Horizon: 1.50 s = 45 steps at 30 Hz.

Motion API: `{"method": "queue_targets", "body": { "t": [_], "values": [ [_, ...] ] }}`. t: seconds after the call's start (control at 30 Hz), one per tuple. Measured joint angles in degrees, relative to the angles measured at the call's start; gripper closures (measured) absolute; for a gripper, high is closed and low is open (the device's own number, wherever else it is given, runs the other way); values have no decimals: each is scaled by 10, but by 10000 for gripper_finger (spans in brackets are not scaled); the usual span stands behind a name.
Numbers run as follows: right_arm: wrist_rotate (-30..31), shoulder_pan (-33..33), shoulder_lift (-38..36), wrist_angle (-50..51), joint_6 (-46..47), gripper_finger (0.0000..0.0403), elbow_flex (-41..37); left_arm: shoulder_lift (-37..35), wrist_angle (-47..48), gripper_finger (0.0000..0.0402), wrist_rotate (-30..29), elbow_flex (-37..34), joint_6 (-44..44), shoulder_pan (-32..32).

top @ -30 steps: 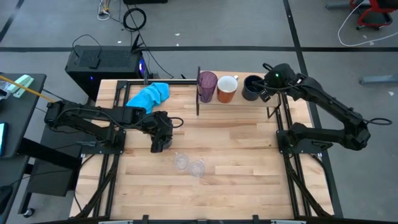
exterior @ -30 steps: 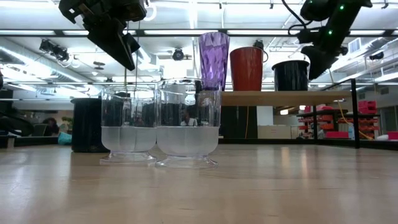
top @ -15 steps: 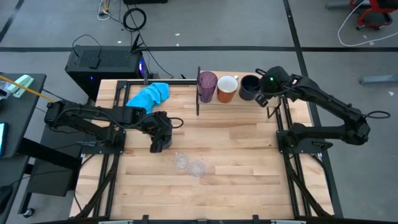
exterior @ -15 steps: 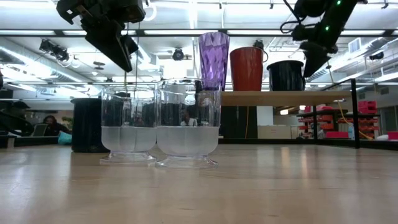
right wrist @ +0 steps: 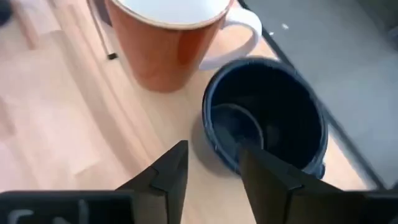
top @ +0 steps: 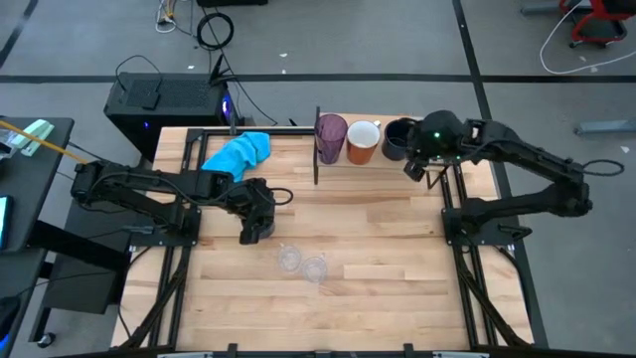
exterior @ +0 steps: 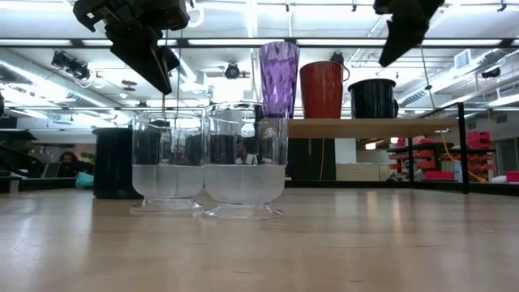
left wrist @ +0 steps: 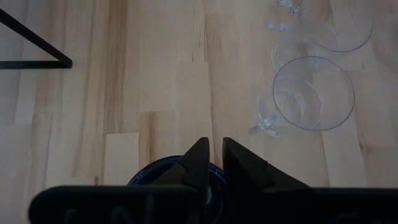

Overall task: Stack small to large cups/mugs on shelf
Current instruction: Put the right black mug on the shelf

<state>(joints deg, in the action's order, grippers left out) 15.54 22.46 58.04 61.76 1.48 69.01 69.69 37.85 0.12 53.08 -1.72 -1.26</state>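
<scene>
Right gripper open, empty, just beside navy mug on shelf

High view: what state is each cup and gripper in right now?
Purple tumbler: upright on shelf.
Orange mug: upright on shelf.
Navy mug: upright on shelf, released.
Second navy mug: on table.
Two glasses: on table.
Right gripper: open, empty.

On the shelf, left to right: tumbler, mug with handle, second mug. Two glasses stand side by side on the tabletop.
</scene>
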Motion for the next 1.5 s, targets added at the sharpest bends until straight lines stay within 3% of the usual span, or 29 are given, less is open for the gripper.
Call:
{"method": "queue_targets", "body": {
  "t": [0.2,0.47,0.8,1.23,1.37,1.5],
  "values": [
    [28,-15,51,-50,-47,209,0,0,-1,347,0,0,0,0],
    [24,47,116,-61,-72,179,-1,0,0,350,0,0,0,0],
    [-34,70,115,-60,-94,244,-1,0,4,347,0,0,-2,0],
    [-56,70,75,-43,-146,324,-1,0,4,354,0,0,-2,0],
    [-56,70,75,-53,-138,332,-1,0,5,350,0,0,-2,0],
    [-87,70,74,-54,-122,316,20,0,4,351,0,0,-3,0]
  ]
}}
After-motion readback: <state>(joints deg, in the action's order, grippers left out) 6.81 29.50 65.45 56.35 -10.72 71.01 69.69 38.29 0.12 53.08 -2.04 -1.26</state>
